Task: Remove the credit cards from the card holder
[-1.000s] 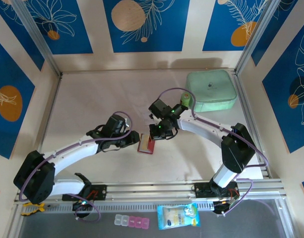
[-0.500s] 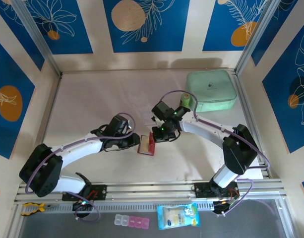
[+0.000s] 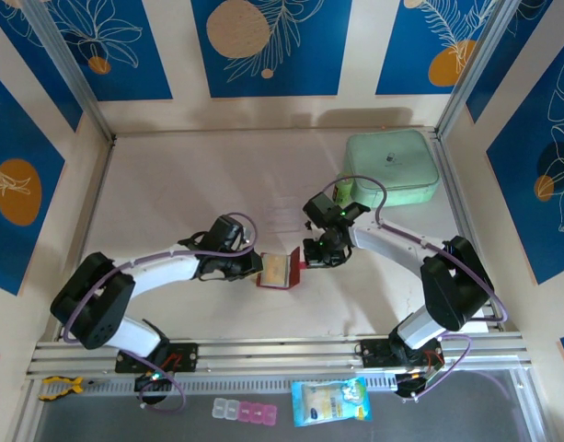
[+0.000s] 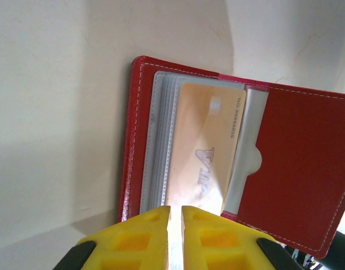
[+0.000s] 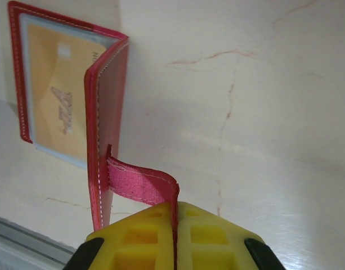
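Cover (image 4: 296,163) swung wide just now; right tool (image 5: 175,225), clamped on the card holder's (image 4: 134,140) snap tab (image 5: 141,185), has pulled it open on the desk (image 3: 171,193) between both tools; left tool (image 4: 175,225) has closed to a slit just short of the orange credit card's (image 4: 203,146) near end, so extraction looks ready; card's long axis points straight away from that tool, still sleeved.

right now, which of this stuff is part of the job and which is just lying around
Job: card holder; credit card; right claw, pinching the holder's tab; left claw.
Lying about: mint-green case; pill boxes; snack packet.
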You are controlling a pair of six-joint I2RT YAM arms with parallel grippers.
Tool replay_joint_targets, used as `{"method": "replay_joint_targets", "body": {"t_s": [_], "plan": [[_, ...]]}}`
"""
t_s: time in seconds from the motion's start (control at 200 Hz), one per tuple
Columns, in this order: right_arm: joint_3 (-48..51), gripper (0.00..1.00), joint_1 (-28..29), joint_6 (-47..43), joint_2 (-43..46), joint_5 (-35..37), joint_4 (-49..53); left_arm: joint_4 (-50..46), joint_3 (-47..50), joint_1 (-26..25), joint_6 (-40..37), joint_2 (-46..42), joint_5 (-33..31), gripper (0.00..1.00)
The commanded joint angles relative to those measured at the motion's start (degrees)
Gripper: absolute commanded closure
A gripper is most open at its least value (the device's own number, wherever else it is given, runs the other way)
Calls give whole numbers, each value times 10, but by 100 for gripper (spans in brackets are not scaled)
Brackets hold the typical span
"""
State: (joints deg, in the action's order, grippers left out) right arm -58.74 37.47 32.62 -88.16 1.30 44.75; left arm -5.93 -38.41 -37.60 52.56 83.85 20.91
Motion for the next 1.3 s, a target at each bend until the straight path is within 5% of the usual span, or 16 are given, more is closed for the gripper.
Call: {"method": "replay_joint_targets", "body": {"t_s": [0.0, 1.06, 1.295], "plan": [[14, 100, -8, 5, 6, 6, 0, 9, 9, 4, 2, 11, 9, 87], [21, 100, 10, -5, -102, 52, -49, 17, 45, 3, 16, 10, -4, 90], [34, 87, 10, 6, -86, 89, -33, 8, 51, 3, 14, 10, -10, 90]]}}
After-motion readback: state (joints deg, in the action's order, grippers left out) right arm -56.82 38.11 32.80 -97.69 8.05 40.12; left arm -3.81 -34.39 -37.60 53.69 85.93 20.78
